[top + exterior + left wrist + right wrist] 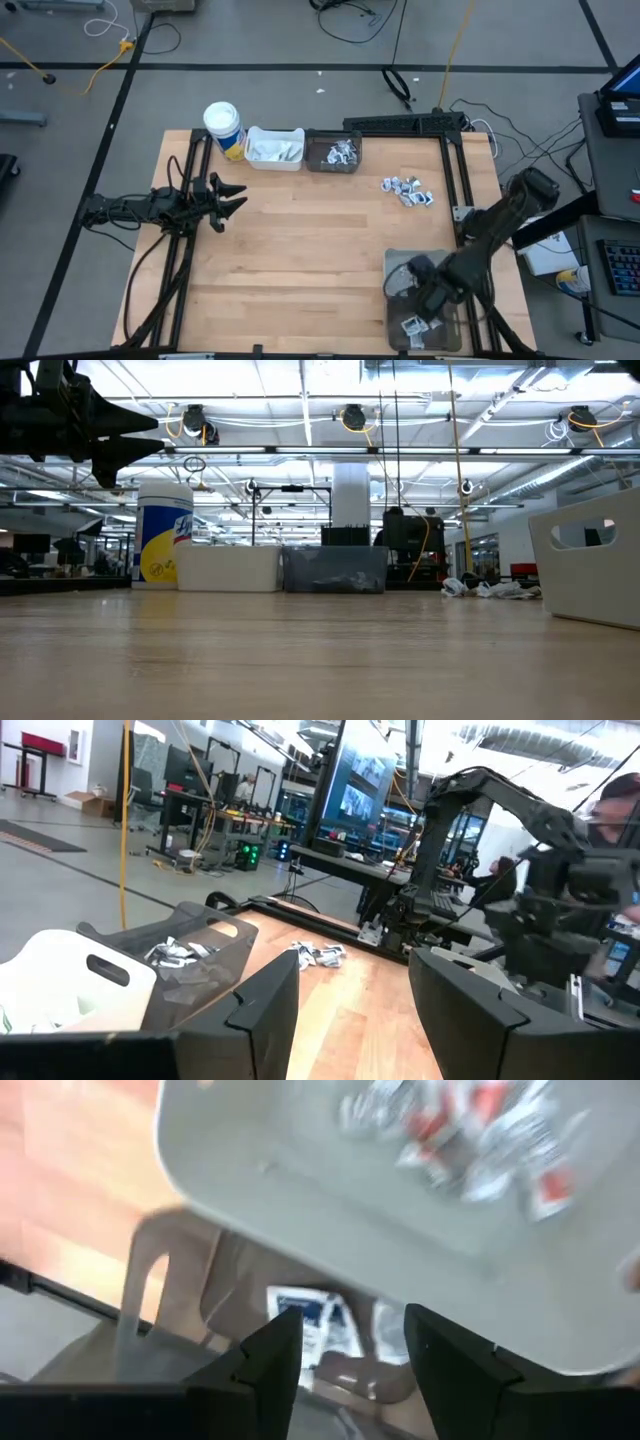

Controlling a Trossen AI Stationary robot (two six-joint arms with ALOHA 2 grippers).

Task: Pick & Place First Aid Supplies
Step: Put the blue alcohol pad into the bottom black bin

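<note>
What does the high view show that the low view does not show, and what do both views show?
Only the high view shows the right end effector over the grey bin at the table's near right corner, with packets inside that bin, and the left end effector open above the left side of the table.

Only the low view shows the room behind the table.

Both show the white bin, the dark bin and the loose packets lying on the table.
</note>
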